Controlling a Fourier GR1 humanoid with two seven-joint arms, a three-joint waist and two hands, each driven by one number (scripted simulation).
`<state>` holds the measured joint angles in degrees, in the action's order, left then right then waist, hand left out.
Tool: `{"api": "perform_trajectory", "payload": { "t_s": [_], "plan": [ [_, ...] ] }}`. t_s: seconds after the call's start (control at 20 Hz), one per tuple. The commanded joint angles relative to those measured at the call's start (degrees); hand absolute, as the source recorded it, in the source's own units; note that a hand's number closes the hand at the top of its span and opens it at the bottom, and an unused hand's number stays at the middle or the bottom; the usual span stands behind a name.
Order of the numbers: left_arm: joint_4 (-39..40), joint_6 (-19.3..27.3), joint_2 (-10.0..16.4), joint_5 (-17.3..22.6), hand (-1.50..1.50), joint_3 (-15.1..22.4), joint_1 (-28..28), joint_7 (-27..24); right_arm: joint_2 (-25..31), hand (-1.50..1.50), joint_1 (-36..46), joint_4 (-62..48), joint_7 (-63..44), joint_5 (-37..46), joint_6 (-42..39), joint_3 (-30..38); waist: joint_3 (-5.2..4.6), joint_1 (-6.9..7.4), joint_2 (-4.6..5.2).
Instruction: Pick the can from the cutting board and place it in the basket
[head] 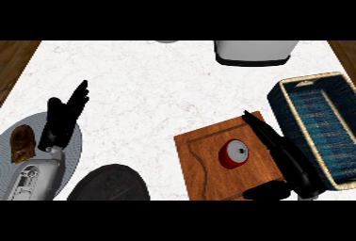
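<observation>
Red can (234, 154) with a silver top, upright on the wooden cutting board (205, 172), in its right half, not held; right hand (285, 154) just beside the can on the right, over the board's right edge, between can and basket (316, 117); fingers straight, close together, pointing toward the counter's far side; thumb (268, 190) spread away to the left near the board's near edge; nothing pinched or wrapped; a narrow strip of bare wood between fingers and can; blue woven basket with a tan rim close to the board on the right, with nothing visible inside; left hand (62, 120) well apart at the left, fingers straight and upward, at rest over a grey plate (8, 181); a brown piece of food (22, 143) on that plate; dark round plate (110, 184) at the near edge between grey plate and board; white appliance (254, 52) at the far edge of the white marbled counter (153, 94)
</observation>
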<state>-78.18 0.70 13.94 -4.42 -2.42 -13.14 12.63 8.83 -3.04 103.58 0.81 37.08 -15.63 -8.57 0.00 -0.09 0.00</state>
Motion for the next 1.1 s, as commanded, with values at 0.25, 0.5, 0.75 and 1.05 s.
{"api": "perform_trajectory", "payload": {
  "t_s": [0.25,0.5,0.75,1.05],
  "plan": [
    [-4.09,-1.36,-0.94,-1.16,0.00,-0.85,1.08,2.94,-2.59,-1.50,-4.63,1.29,-2.30,4.17,0.86,-4.53,0.00,-0.02,-0.07],
    [-0.40,-1.94,-2.27,-1.87,0.00,-1.27,-2.17,3.46,-3.67,-1.50,2.08,-7.38,-0.57,3.53,0.98,-2.40,0.00,0.01,-0.01],
    [-4.98,-0.13,-3.58,-3.72,0.00,-0.97,1.79,2.82,-4.37,-1.50,1.01,-4.47,-2.75,4.95,0.91,-3.69,0.00,0.04,-0.05],
    [-7.58,-2.64,-3.41,-2.88,0.00,-1.13,4.48,3.22,-5.10,1.50,3.96,-12.93,0.36,7.70,3.23,-4.95,0.01,0.24,-0.05]
  ]
}}
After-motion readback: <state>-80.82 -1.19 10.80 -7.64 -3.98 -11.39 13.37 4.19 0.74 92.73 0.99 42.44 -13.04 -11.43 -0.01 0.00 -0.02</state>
